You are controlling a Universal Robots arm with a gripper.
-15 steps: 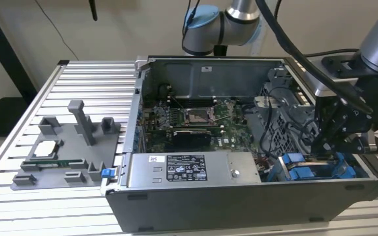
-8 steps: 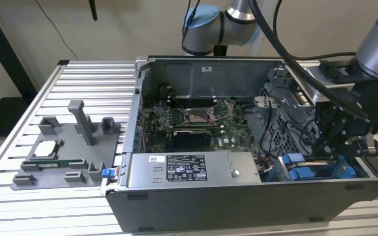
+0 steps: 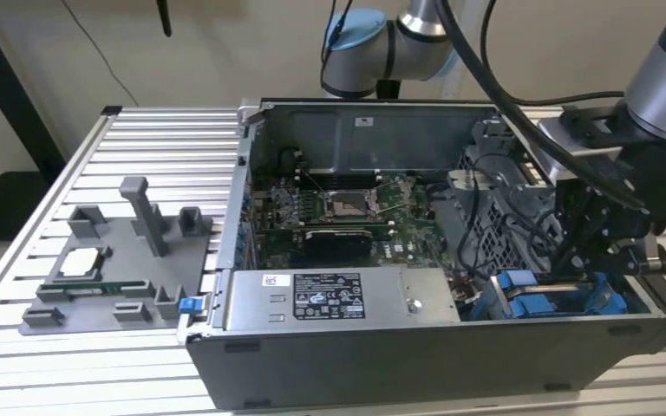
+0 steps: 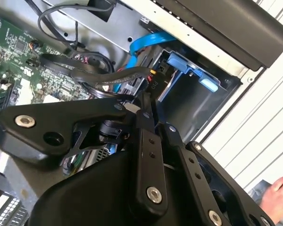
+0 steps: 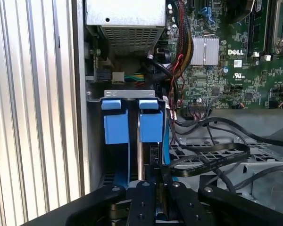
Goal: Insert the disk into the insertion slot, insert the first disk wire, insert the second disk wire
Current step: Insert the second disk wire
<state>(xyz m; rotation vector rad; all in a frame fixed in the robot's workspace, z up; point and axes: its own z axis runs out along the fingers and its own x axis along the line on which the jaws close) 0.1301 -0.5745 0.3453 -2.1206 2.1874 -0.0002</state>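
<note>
- Exterior view: an open computer case (image 3: 426, 347) sat on the slatted worktop (image 3: 136, 130), toward the worktop's edge on the exterior view's right. The gripper (image 3: 593, 260) reached down into the case corner at that edge, at the blue-framed drive bay.
- In the first wrist view, the insertion slot (image 5: 96, 141) lay directly under the gripper (image 5: 153, 181). The disk (image 5: 151, 127) stood on edge inside it, its bright blue frame showing with a thin silver edge alongside. It looked seated rather than carried.
- In the second wrist view, the fingers (image 4: 142, 141) were drawn together at their tips with no disk between them. Whether they pinched something thin was hidden.
- A blue flat cable (image 4: 146, 42) curved down just beside the bay, and loose black cables (image 5: 212, 155) looped near the gripper. No plug could be seen joined to the disk.
- Handling, as a judgement: the disk is stiff, fairly heavy and sensitive to knocks. It is best gripped or pushed by its plastic frame edges, not its flat faces.
- The wires are limp and springy, so the rigid plug body is the place to hold them.
</note>
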